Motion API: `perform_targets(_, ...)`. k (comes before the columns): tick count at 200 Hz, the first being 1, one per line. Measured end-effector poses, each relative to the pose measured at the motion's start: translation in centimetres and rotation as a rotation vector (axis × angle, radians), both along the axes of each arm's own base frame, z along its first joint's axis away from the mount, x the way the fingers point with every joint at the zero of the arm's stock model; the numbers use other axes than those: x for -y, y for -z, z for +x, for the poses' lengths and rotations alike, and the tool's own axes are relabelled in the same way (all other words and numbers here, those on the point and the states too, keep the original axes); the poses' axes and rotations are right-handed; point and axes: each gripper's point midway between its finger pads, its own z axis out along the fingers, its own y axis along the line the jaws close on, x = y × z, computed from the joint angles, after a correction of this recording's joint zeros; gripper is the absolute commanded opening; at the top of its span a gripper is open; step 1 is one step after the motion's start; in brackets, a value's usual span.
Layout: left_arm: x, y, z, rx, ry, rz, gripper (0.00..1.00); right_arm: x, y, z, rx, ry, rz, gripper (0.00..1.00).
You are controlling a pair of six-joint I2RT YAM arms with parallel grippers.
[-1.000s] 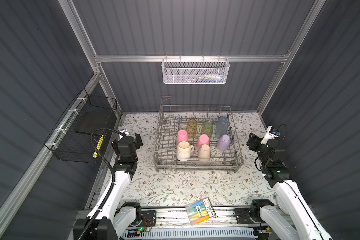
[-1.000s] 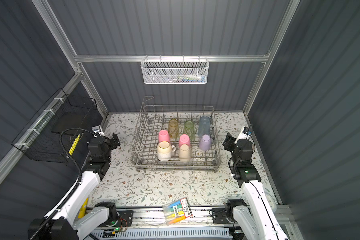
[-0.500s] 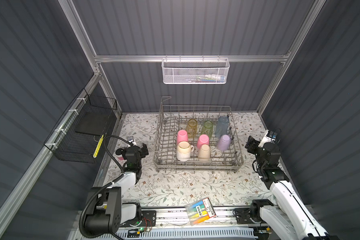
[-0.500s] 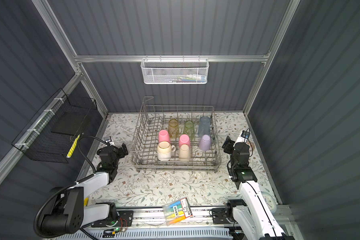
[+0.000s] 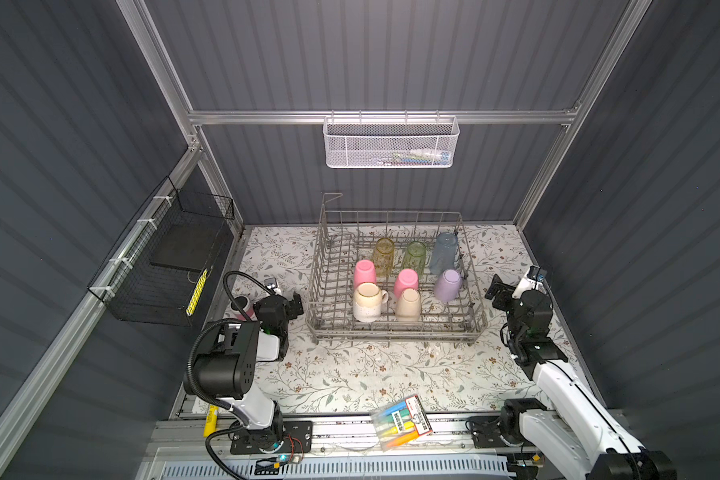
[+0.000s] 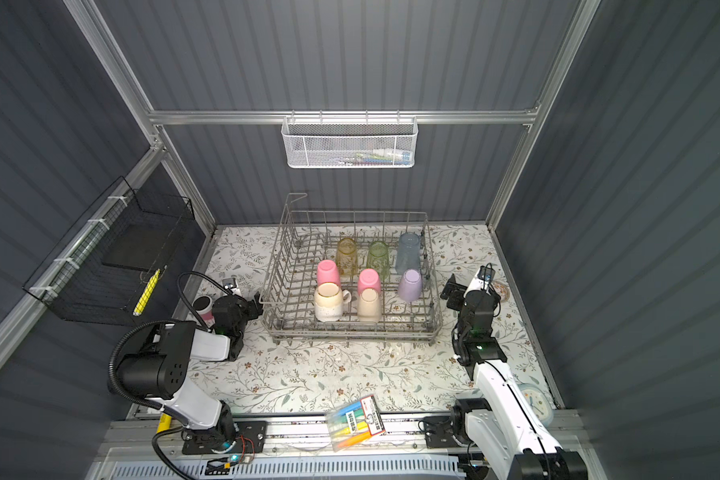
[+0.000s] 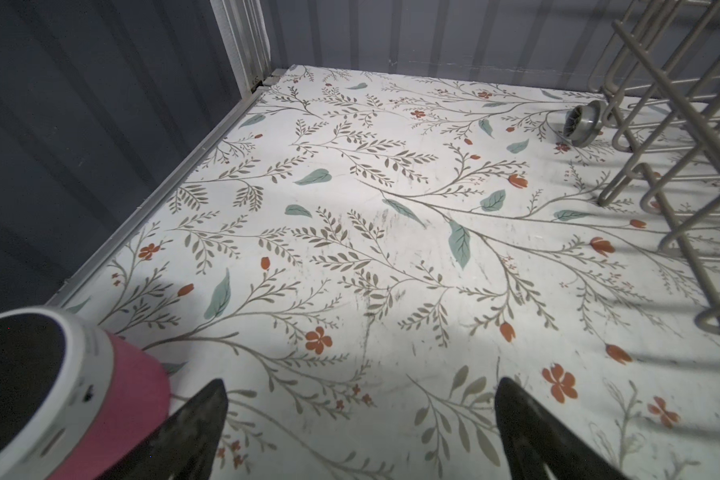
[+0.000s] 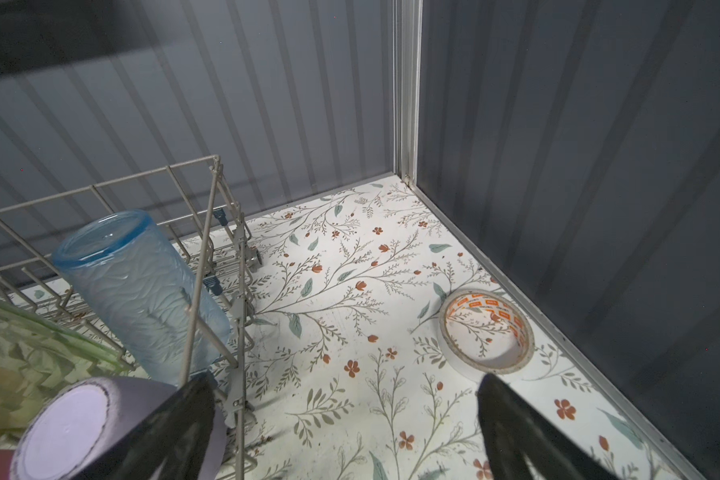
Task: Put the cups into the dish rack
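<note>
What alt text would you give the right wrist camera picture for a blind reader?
The right gripper, open and empty, hangs over a floral table beside the dish rack, which holds a clear-blue tumbler and a lilac tumbler. A tape roll lies near the wall.

2 arms, both white shells jointed with black motor housings. The left arm point(image 5: 225, 365) carries a fat black drum dotted with small holes and a ribbed black hose point(image 5: 188, 374) looping up from its base. The right arm point(image 5: 558, 382) has a thin black cable point(image 6: 512, 392) along its white link. Green lights glow near both wrists. The left gripper point(image 7: 360, 382) and right gripper point(image 8: 344, 378) have black tapered fingers
</note>
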Motion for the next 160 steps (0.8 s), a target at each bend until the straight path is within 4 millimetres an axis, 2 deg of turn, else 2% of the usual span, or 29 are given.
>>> perform_targets(25, 0.2, 0.8, 0.1, -0.015, 0.016, 0.001, 1.0, 0.2, 1.0, 0.3, -0.014, 0.008, -0.026, 0.99)
perform_targets(75, 0.3, -0.3, 1.0, 0.018, 0.016, 0.0, 1.0, 1.1, 2.1, 1.5, -0.025, 0.055, -0.061, 0.99)
perform_targets(119, 0.3, -0.5, 1.2, 0.023, 0.016, 0.0, 1.0, 2.5, 4.2, 2.3, -0.065, 0.119, -0.076, 0.99)
perform_targets(160, 0.3, -0.4, 1.2, 0.017, 0.016, 0.001, 1.0, 2.3, 5.9, 3.3, -0.078, 0.106, -0.079, 0.99)
